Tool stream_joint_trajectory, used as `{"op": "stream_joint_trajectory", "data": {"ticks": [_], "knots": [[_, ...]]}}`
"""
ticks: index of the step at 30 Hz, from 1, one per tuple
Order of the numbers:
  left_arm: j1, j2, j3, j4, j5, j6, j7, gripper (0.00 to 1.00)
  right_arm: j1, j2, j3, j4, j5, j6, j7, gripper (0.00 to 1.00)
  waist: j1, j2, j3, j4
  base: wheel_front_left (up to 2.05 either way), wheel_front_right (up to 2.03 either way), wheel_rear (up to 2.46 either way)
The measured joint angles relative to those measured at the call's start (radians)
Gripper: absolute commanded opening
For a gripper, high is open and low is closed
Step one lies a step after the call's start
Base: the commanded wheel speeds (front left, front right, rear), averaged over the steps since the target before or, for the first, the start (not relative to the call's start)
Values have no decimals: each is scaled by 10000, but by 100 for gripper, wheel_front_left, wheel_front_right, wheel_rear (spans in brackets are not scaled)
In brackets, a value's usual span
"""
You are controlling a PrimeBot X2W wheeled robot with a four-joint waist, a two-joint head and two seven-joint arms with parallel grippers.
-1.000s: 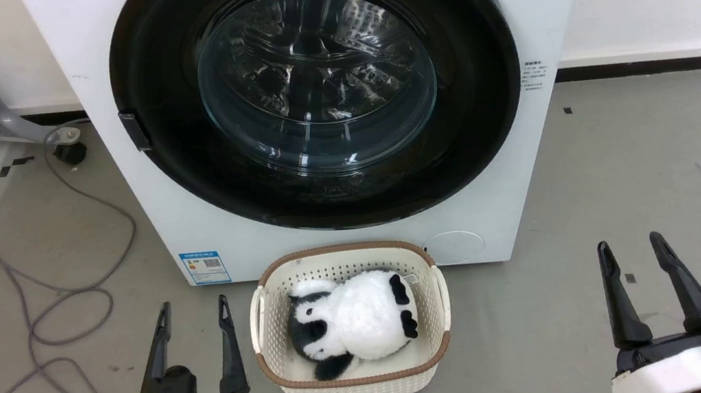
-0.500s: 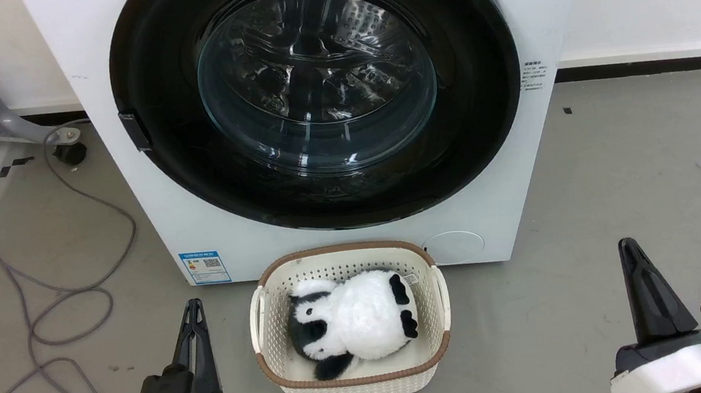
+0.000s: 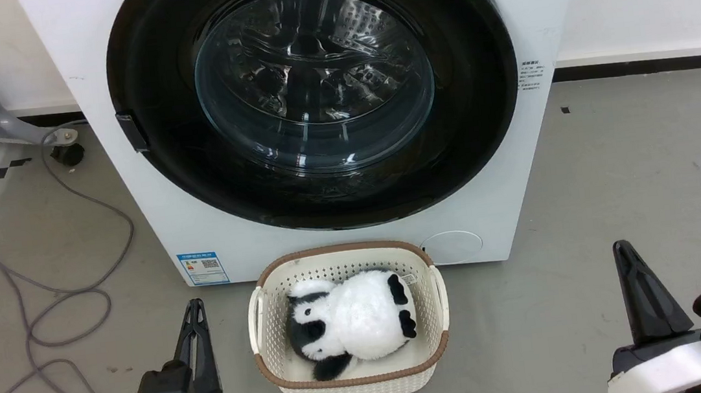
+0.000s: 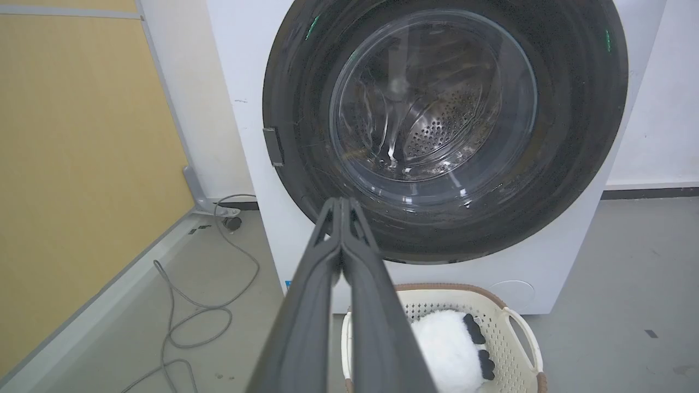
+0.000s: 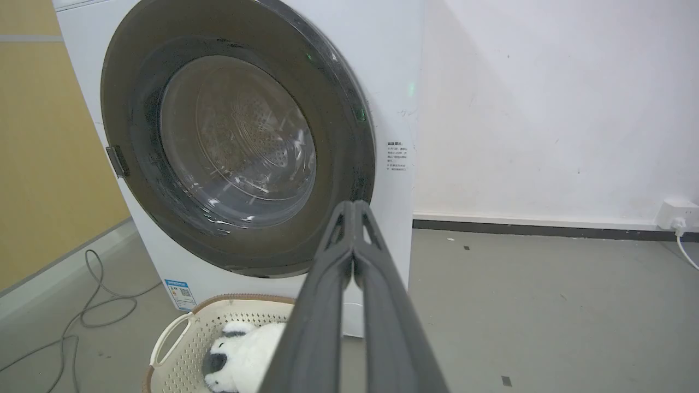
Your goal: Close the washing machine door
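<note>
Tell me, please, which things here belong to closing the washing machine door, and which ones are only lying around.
For the job: washing machine door; washing machine; left gripper; right gripper.

Lying about: cream basket; panda toy inside it; grey cable on the floor.

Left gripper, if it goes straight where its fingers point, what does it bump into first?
Probably the washing machine door: in the left wrist view the shut left gripper aims at the lower part of its black rim. Depth is unclear.
</note>
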Motion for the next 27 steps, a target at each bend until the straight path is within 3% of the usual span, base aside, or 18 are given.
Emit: {"op": "stream_joint_trajectory", "data": {"ticks": [27], "knots": [[-1, -115, 278, -157, 61, -449, 552, 0, -5, 0, 84, -61, -219, 0, 581, 0, 1, 0, 12, -94, 0, 0, 0]]}}
